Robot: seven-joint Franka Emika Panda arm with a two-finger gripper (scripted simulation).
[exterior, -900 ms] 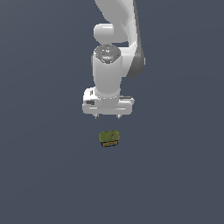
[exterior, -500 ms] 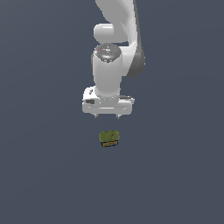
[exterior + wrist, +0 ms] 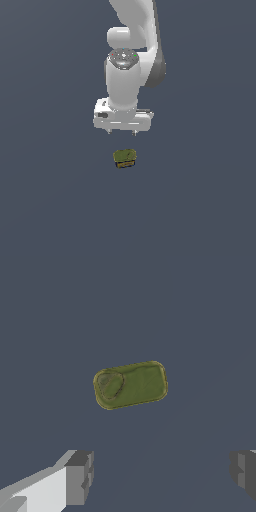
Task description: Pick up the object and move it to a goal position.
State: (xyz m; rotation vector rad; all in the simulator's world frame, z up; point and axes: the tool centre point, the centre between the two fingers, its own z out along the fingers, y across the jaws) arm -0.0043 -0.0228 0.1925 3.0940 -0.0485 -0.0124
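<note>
Both fingertips [image 3: 80, 476] in view; can [image 3: 125, 158] unobscured.

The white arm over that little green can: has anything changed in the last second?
The end effector has stayed at about the same height above the can, fingers spread and holding nothing. The can lies where it was on the grey floor, untouched.

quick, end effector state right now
End effector: open, holding nothing, hanging above the can with its fingers spread wide.
</note>
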